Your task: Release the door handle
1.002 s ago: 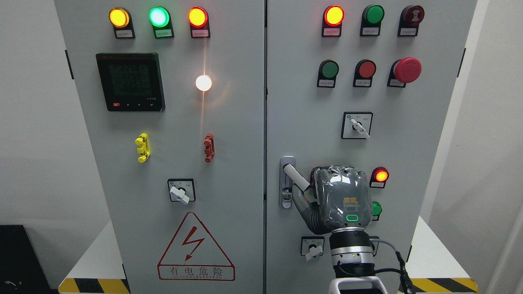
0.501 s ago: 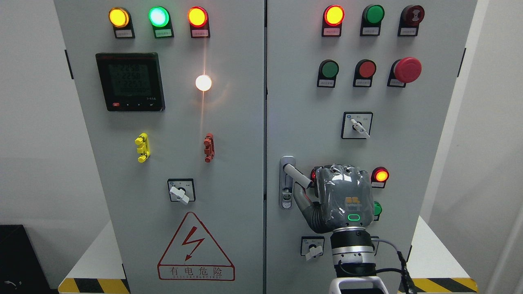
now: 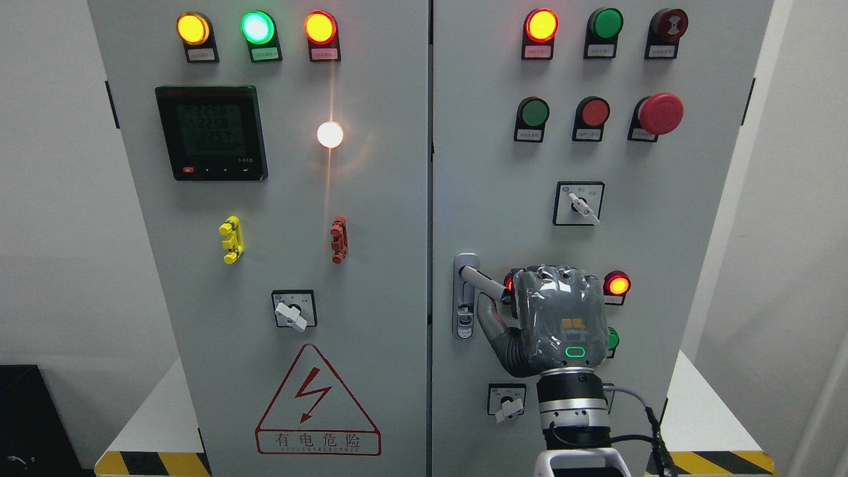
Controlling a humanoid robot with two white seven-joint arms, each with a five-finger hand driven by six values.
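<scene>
The grey door handle (image 3: 483,281) of the right cabinet door (image 3: 490,185) sticks out from its silver lock plate (image 3: 465,318), slanting down to the right. My right hand (image 3: 515,297) comes up from the bottom edge. Its back faces me, and its fingers are curled over the handle's far end. The thumb (image 3: 493,326) lies under the lever. The fingertips themselves are hidden behind the hand's back. The left arm does not show in the head view.
Around the hand on the right door are a lit red lamp (image 3: 617,284), a green button (image 3: 611,338) and a rotary switch (image 3: 507,401). The left door (image 3: 371,218) carries a meter (image 3: 211,132), lamps and a warning triangle (image 3: 317,404). Yellow-black hazard tape (image 3: 146,462) marks the base.
The handle has swung from a steeper slant toward a flatter one, and my right hand has shifted slightly right with it, still curled on the lever's end.
</scene>
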